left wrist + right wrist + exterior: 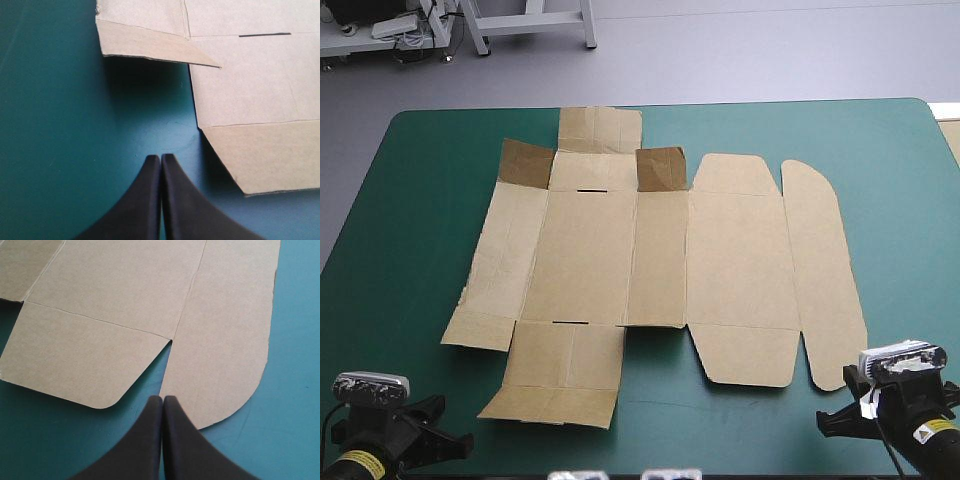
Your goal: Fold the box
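The box (620, 260) lay as a flat cut sheet in the middle of the teal-green table (410, 260). The folding looked barely begun: only 2 small corner flaps (527, 165) at its far side tipped up, and every wall was yet to be raised and tucked. The left gripper (161, 159) was closed and empty, just short of the sheet's near left flap. The right gripper (163, 400) was also closed and empty, by the notch between 2 rounded flaps at the near right corner

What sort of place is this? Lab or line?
Probably a robot test bench: teal-green covered table, one box lying flat on it, left gripper and right gripper shut near its near edge.
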You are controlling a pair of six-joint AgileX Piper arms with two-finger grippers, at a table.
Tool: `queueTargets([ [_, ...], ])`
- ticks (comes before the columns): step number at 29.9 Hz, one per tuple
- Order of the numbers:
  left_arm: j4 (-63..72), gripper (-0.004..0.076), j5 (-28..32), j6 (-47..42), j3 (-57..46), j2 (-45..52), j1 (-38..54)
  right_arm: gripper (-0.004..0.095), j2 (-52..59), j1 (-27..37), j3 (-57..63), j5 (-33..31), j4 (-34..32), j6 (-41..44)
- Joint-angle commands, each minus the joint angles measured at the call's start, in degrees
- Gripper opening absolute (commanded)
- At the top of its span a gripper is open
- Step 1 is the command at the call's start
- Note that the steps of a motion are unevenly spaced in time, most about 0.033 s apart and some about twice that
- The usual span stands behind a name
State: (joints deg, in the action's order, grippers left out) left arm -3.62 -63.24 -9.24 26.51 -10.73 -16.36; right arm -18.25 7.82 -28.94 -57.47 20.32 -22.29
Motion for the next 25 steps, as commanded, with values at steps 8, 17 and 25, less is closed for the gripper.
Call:
queueTargets([
  [8,0.0,-0.0009,3.11,-0.53,1.89,-1.23,0.01,-0.0013,-0.68,-0.28,-1.52,3.27,0.94,-0.4],
  [17,0.0,-0.0009,-1.33,-0.53,15.62,-8.66,0.01,-0.0013,-0.68,-0.28,-1.52,3.27,0.94,-0.4],
  [25,0.0,-0.0009,-1.46,1.51,30.85,-25.14,0.01,-0.0013,-0.68,-0.28,-1.52,3.27,0.94,-0.4],
])
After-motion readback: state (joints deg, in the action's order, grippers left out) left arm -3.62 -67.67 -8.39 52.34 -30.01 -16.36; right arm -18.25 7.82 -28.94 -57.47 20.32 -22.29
